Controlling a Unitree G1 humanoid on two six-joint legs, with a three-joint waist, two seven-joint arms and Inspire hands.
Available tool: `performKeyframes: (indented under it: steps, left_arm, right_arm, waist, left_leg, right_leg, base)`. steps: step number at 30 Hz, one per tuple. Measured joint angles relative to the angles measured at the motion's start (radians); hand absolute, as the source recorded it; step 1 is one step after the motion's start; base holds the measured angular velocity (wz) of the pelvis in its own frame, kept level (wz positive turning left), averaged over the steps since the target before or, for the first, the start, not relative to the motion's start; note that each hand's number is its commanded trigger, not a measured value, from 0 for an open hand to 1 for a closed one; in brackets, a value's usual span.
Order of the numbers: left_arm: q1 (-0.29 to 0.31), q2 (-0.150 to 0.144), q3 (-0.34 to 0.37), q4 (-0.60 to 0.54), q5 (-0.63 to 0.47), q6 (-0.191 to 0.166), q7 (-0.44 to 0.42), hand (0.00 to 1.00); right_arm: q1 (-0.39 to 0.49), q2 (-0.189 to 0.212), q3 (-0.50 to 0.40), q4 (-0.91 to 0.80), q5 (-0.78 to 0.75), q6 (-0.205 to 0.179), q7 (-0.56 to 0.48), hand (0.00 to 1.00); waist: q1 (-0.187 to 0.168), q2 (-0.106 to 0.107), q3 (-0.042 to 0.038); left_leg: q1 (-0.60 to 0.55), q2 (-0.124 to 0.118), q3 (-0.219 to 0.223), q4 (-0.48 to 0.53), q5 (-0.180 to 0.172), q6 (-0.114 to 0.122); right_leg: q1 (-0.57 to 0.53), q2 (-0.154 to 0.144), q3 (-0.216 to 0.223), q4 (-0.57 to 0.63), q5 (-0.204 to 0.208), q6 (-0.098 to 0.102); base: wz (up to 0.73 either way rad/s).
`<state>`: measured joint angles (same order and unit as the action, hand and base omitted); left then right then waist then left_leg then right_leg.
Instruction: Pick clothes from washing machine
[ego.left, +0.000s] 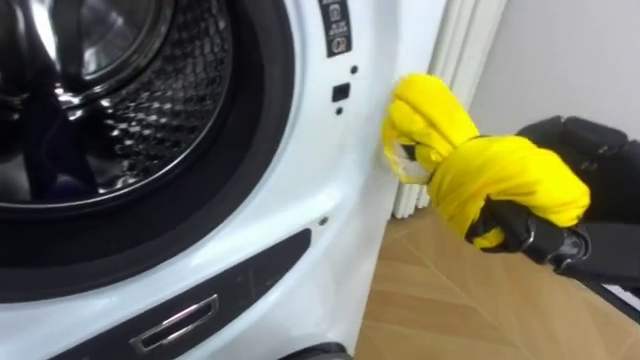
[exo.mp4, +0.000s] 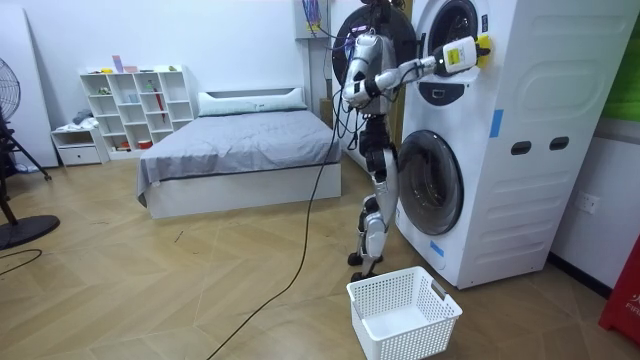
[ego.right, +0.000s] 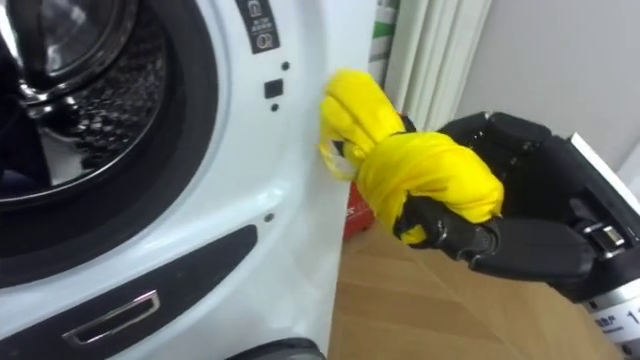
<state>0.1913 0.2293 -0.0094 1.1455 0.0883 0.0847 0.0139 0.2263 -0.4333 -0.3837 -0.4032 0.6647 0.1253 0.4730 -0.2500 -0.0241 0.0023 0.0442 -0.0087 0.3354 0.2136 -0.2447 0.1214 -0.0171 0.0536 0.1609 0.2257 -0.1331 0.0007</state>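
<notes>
Right hand (ego.right: 530, 190) blk, glossy (white tag nr wrist); body silver-white.

Grey bed (exo.mp4: 240, 150) w/ white shelf unit (exo.mp4: 140, 105) beside it, fan (exo.mp4: 8, 90) at room view's left edge, wood floor (exo.mp4: 150, 290).

we see soft matt yellow cloth (ego.left: 470, 170) in the smooth black plastic right hand (ego.left: 545, 235), glossy white washing machine (ego.left: 330, 200) left of it, shiny dimpled metal drum (ego.left: 160, 100) further left, satiny wood floor (ego.left: 450, 310) below
</notes>
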Motion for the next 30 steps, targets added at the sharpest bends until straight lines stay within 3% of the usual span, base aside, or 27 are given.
performKeyframes:
  steps: [6,10,15,21,27,29,30]
  left_arm:
    - [-0.003,0.003,-0.008,0.002,-0.019,0.003,-0.002,0.00]
    - [-0.005,0.009,-0.046,0.007,-0.019,0.006,-0.004,0.00]
    - [-0.007,0.006,-0.046,0.015,-0.016,0.012,-0.010,0.00]
    - [-0.026,-0.003,-0.073,0.011,-0.015,0.030,-0.008,0.00]
    - [-0.029,-0.013,-0.094,0.007,-0.015,0.025,-0.016,0.00]
    - [-0.027,-0.018,-0.094,0.007,-0.017,0.025,-0.026,0.00]
    - [-0.027,-0.021,-0.094,0.006,-0.019,0.024,-0.027,0.00]
  right_arm:
    - [0.051,0.011,0.000,0.126,0.013,0.006,0.006,1.00]
    - [0.091,0.103,0.008,0.320,0.034,0.007,0.005,1.00]
    - [0.132,0.124,0.013,0.577,0.039,0.006,-0.022,1.00]
    - [0.144,0.127,0.049,0.753,0.078,0.006,-0.094,1.00]
    - [0.125,0.127,0.042,0.940,0.129,-0.004,-0.157,1.00]
    - [0.122,0.127,0.035,0.979,0.131,-0.007,-0.177,1.00]
    - [0.112,0.127,0.033,1.009,0.131,-0.009,-0.187,1.00]
  waist:
    - [-0.008,-0.001,0.0014]
    - [-0.012,0.005,0.0032]
    - [-0.008,0.015,0.0029]
    - [-0.014,0.026,0.0046]
    - [-0.020,0.061,0.0064]
    - [-0.022,0.077,0.0002]
    - [-0.027,0.087,0.0035]
  left_leg:
    - [-0.017,0.004,0.017,0.006,-0.006,0.002]
    - [-0.016,0.010,0.025,0.009,-0.012,0.002]
    - [-0.021,0.012,0.046,0.008,-0.016,0.001]
    - [-0.036,0.016,0.051,0.020,-0.017,0.000]
    - [-0.057,0.018,0.050,0.038,-0.021,-0.001]
    - [-0.068,0.018,0.052,0.038,-0.021,-0.001]
    - [-0.069,0.018,0.053,0.038,-0.021,-0.001]
  right_leg:
    - [-0.012,0.001,0.007,-0.001,0.003,0.002]
    - [-0.026,0.006,0.005,0.011,0.006,0.005]
    - [-0.044,0.011,0.015,0.018,0.006,0.005]
    - [-0.063,0.014,0.014,0.032,0.006,0.005]
    - [-0.075,0.018,0.024,0.031,0.006,0.004]
    - [-0.088,0.018,0.028,0.034,0.006,0.004]
    - [-0.089,0.018,0.028,0.033,0.007,0.002]
  base:
    - [-0.07]
    - [-0.06]
    - [-0.18]
    - [-0.02]
    - [-0.01]
    - [-0.07]
    - [0.00]
